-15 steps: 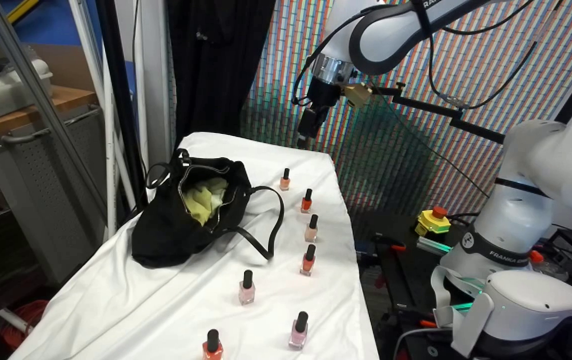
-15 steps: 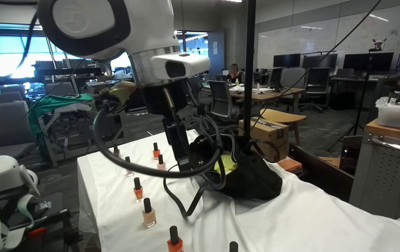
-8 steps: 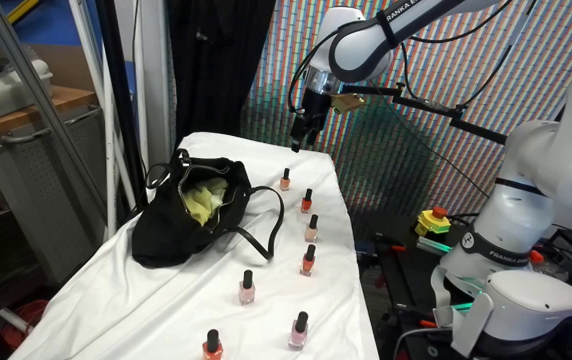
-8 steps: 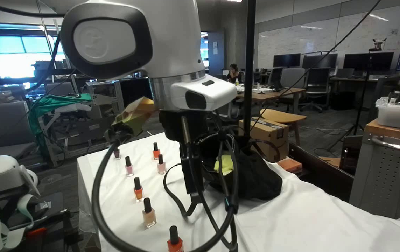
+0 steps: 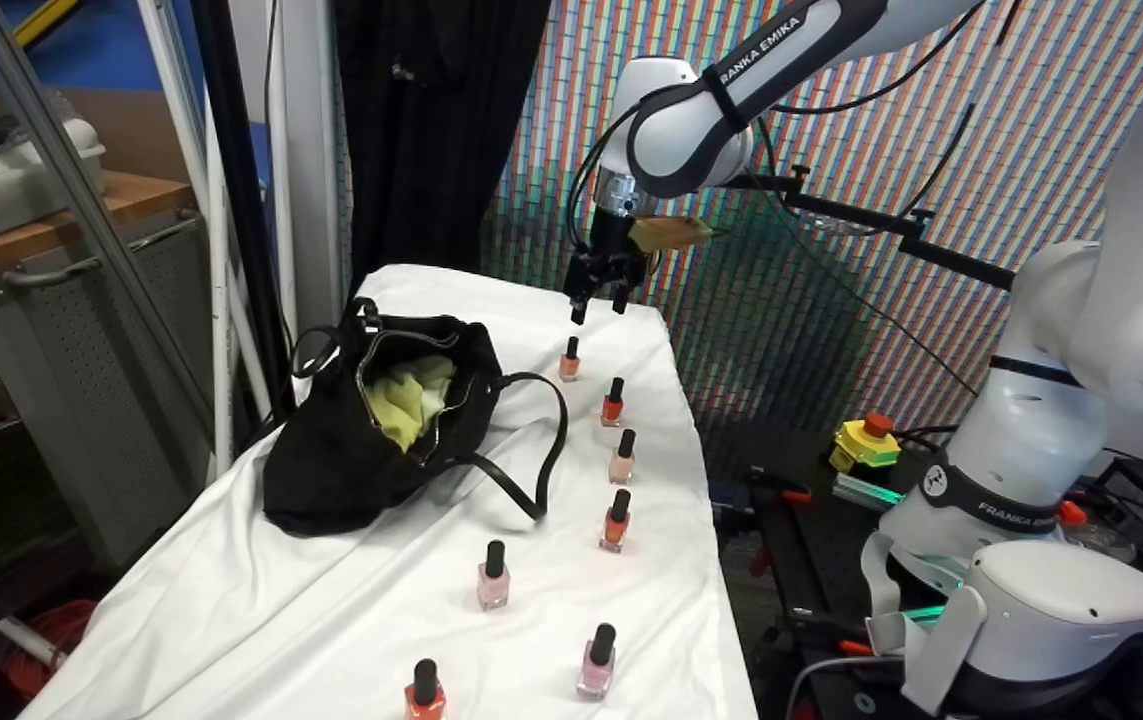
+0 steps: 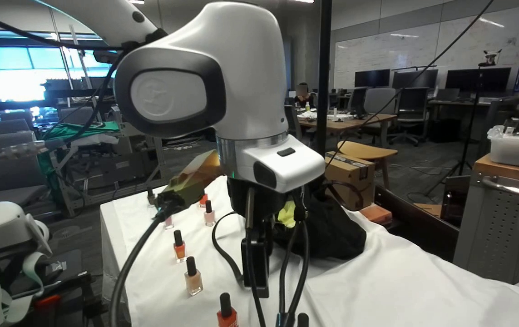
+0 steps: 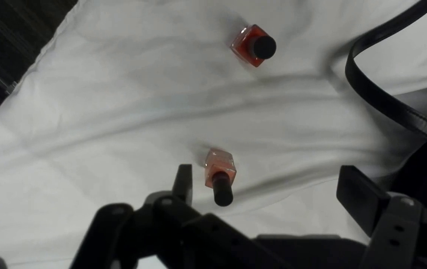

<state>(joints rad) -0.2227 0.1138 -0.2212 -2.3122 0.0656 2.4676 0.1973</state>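
Handbag (image 5: 331, 470) on tablecloth (image 5: 331, 620), left side in exterior view, fabric (image 5: 409, 400) inside it. Nail polish bottles (image 5: 622, 466) kinda strung along right edge and up front. Gripper (image 5: 599, 314) hangs above far end, near farthest bottle (image 5: 569, 366). VR headset (image 5: 1061, 610) off right, before robot base (image 5: 946, 520).
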